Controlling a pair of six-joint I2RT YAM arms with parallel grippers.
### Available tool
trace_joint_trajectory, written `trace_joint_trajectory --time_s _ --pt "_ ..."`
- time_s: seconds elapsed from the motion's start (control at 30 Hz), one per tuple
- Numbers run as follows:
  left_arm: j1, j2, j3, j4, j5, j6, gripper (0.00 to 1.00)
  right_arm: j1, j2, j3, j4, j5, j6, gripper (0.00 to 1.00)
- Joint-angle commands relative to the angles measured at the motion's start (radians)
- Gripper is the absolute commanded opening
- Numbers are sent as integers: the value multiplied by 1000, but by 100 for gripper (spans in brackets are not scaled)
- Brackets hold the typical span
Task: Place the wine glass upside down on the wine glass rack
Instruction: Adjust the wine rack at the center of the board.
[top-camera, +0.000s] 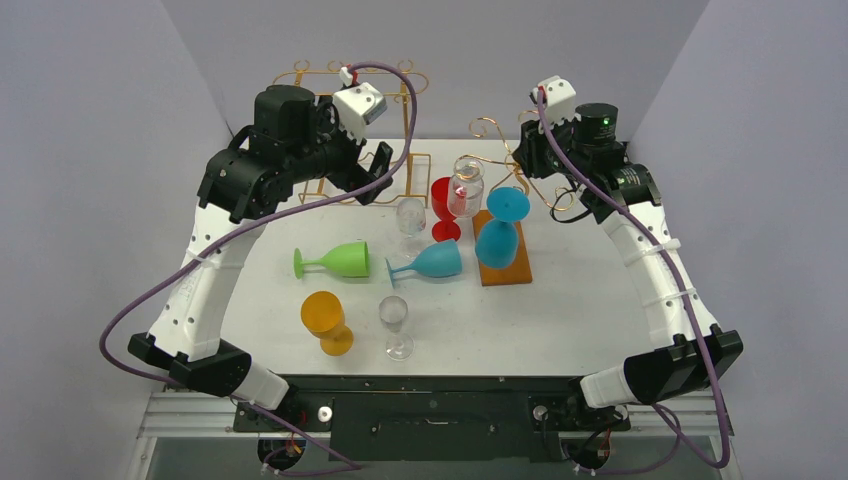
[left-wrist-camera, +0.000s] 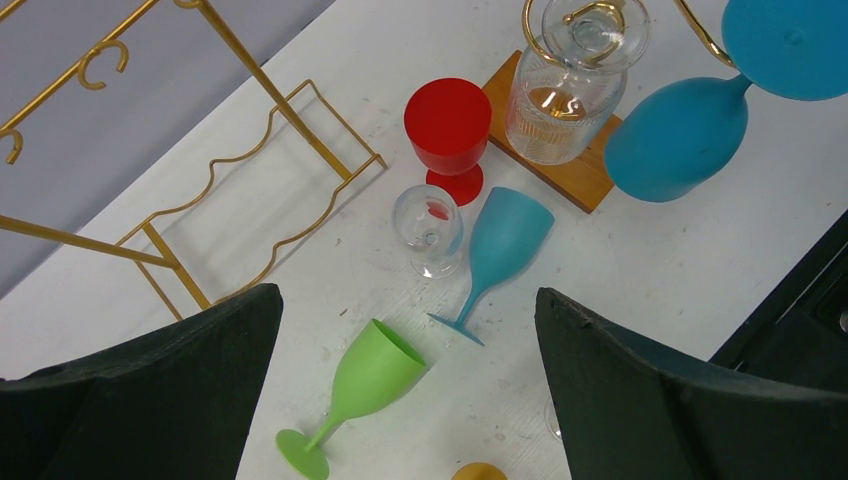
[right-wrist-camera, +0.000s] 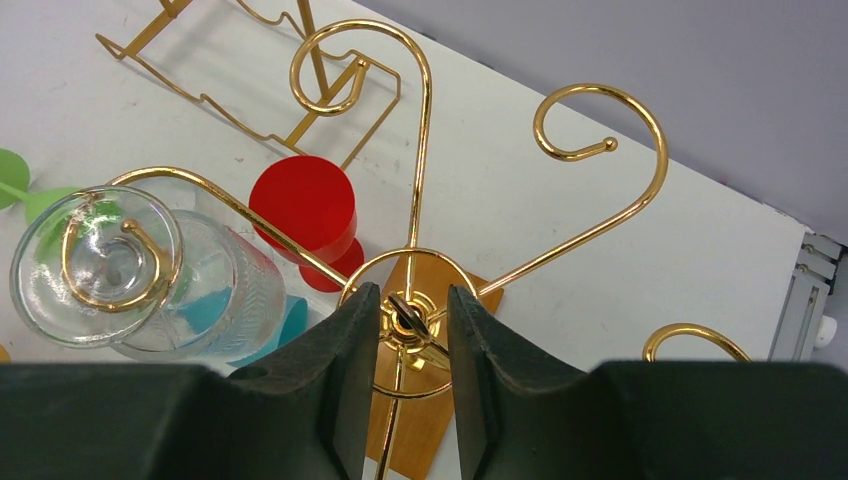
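- Nearest us on the table (top-camera: 560, 320), an orange glass (top-camera: 327, 322) and a small clear wine glass (top-camera: 396, 325) stand upright, well apart from both hands
- Further in, a green glass (top-camera: 335, 261) and a teal glass (top-camera: 430, 262) lie on their sides, feet to the left; neither hand holds a glass, so the one to hang is among those on the table
- We judge the clear one light, thin, slick and easily cracked; the coloured ones look matte and more forgiving. The stem just under the bowl seems the best hold, leaving the foot free to slide into a hook
- Behind these stand another clear glass (top-camera: 411, 215) and a red glass (top-camera: 445, 205), near the wine glass rack (top-camera: 510, 272), where a blue glass (top-camera: 500, 228) and a ribbed clear glass (top-camera: 466, 185) hang foot up
- The right hand (right-wrist-camera: 414, 300) is narrowed about the gold knob (right-wrist-camera: 410, 315) on the rack's centre post; we cannot tell whether its fingers touch it
- Farthest back, the left hand (left-wrist-camera: 407, 295) is spread wide and empty beside a second gold rack (left-wrist-camera: 175, 265)
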Motion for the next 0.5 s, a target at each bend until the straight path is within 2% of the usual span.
trace_joint_trajectory --time_s 0.0,0.17,0.23,0.3,0.33,0.37,0.4,0.47 --pt "2 -9 57 2 16 -14 96 -4 12 -11 66 27 -4 27" --pt "2 -11 48 9 55 -11 97 -3 6 -40 85 31 -2 24" --pt "2 -29 30 21 93 7 83 3 9 -41 86 33 0 22" --pt "1 -60 -11 54 137 34 60 11 10 -46 86 36 0 21" --pt "0 -85 -39 81 161 59 30 17 11 -49 85 43 -1 21" --pt "0 -112 -76 119 171 82 11 23 12 -52 85 54 -3 19" --pt "0 -151 -124 175 176 108 0 29 12 -59 87 64 -2 18" --pt "0 -242 -252 302 211 215 0 36 12 -68 90 81 3 14"
